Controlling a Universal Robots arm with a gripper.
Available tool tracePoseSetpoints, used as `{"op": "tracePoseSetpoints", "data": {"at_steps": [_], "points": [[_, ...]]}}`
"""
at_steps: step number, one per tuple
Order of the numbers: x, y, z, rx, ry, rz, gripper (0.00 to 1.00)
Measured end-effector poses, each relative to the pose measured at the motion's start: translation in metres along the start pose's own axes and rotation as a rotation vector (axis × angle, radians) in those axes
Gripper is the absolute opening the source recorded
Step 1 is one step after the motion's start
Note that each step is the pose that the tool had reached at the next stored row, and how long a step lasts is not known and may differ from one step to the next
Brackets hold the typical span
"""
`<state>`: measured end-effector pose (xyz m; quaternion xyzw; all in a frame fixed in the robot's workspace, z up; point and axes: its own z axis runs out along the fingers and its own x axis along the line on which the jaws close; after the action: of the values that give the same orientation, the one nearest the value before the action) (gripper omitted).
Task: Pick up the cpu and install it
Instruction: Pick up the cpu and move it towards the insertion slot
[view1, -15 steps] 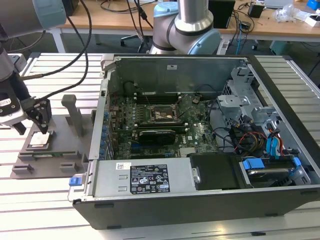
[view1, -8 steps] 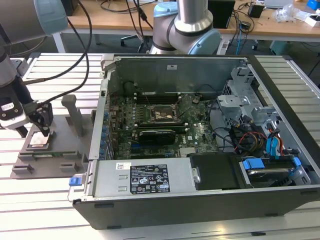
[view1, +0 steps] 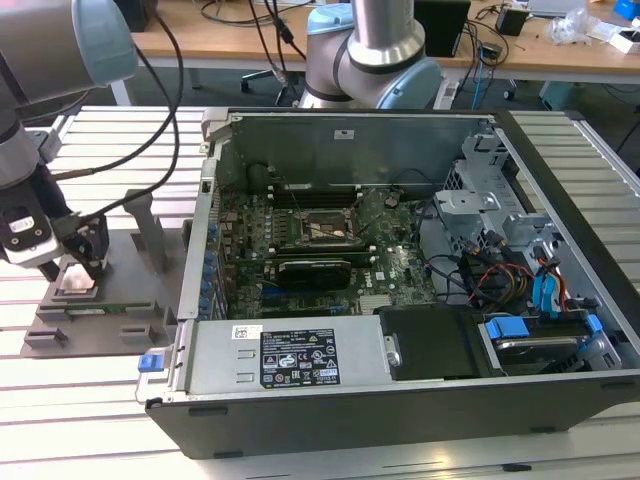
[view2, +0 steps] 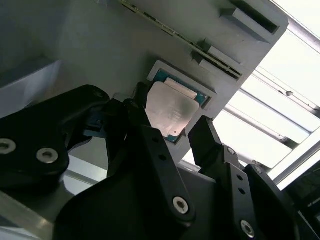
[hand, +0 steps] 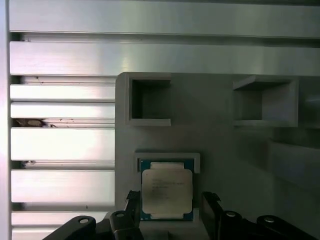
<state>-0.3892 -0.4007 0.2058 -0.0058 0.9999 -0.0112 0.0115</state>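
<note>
The cpu (hand: 167, 195), its lid print unreadable, is lying in the grey fixture's (hand: 220, 135) recess. The gripper (hand: 171, 202) is hovering open, fingers (hand: 211, 206) flanking it on two sides, holding nothing.

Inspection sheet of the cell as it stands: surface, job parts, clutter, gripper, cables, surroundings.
Surface: slatted aluminium table carrying a grey plastic fixture block and an open dark computer case.
Job's things: small square silver-topped cpu lying in the block's recess; dark metal-edged socket frame on the case's motherboard.
Clutter: green memory stick standing in the block's slots; odds and ends on the desks behind.
Grippers: black gripper low over the cpu, jaws open, one on either side of it.
Cables: black cable looping off the arm; red and blue wires inside the case.
Surroundings: wooden desks behind.
</note>
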Motion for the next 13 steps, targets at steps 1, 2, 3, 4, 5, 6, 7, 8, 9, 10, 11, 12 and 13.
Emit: {"op": "tracePoseSetpoints", "data": {"at_steps": [1,2,3,4,5,6,7,8,9,10,11,12,13], "points": [[0.0000,0.0001,0.0008,-0.0004,-0.0001,-0.001,0.60],[0.0002,0.0005,0.0021,-0.0004,0.0001,-0.001,0.60],[0.0003,0.0012,0.0041,-0.0005,0.0001,-0.001,0.60],[0.0002,0.0019,0.0053,-0.0005,0.0001,-0.002,0.60],[0.0002,0.0028,0.0062,-0.0004,0.0002,-0.002,0.60],[0.0002,0.0042,0.0073,-0.0004,0.0001,-0.002,0.60],[0.0003,0.0055,0.0082,-0.0004,0.0001,-0.003,0.60],[0.0003,0.0063,0.0088,-0.0004,0.0001,-0.003,0.60],[0.0009,0.0068,0.0100,-0.0004,0.0002,-0.003,0.60],[0.0015,0.0069,0.0107,0.0000,0.0002,-0.003,0.60],[0.0022,0.0069,0.0116,0.0002,0.0001,-0.003,0.60],[0.0029,0.0069,0.0123,0.0003,0.0000,-0.003,0.60],[0.0030,0.0070,0.0130,0.0003,-0.0001,-0.003,0.60]]}}
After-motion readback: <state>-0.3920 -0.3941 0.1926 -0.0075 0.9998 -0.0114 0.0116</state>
